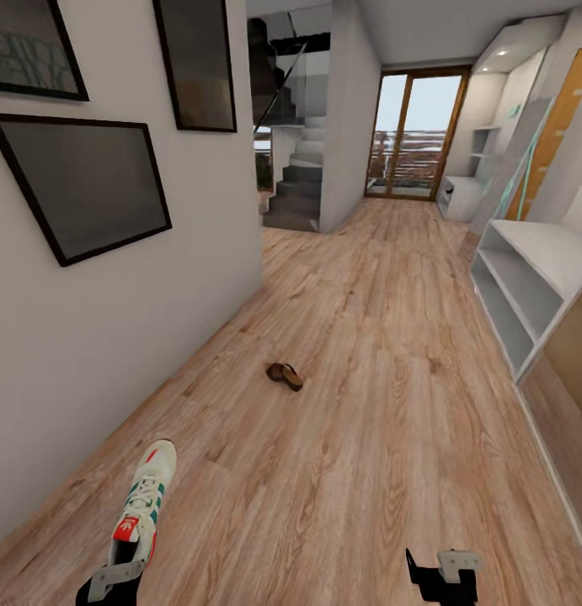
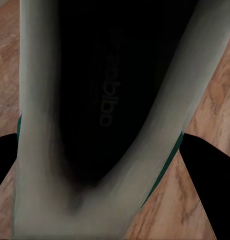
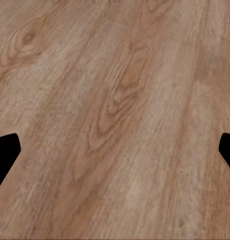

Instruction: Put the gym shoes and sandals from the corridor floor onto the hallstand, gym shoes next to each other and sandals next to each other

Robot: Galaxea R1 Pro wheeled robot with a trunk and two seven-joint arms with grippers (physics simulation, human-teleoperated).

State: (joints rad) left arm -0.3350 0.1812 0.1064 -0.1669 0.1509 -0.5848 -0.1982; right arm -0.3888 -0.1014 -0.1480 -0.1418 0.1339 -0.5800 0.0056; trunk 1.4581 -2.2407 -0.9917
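While your left gripper [image 1: 114, 581] sits at the lower left of the head view, it is clenched on one gym shoe [image 1: 143, 505], gripping it at the heel end with the toe pointing away down the corridor. Your left wrist view confirms the grasp: the shoe's dark inner opening [image 2: 110, 100] lies directly between the two dark fingers [image 2: 5, 160]. Your right gripper [image 1: 442, 572] is released, fingers spread wide, holding and touching nothing; its wrist view shows bare corridor floor [image 3: 115, 110] between the finger tips.

Count as visible: one gym shoe, in your left gripper. One brown item, the sandals [image 1: 285, 375], lies on the corridor floor [image 1: 366, 353] well ahead of both grippers, mid-corridor; whether it is one sandal or two overlapping, you cannot tell at this size. One hallstand [image 1: 526, 286] stands against the right wall, its two open tiers bare, well apart from the sandals. Three dark framed pictures [image 1: 80, 185] hang on the left wall.
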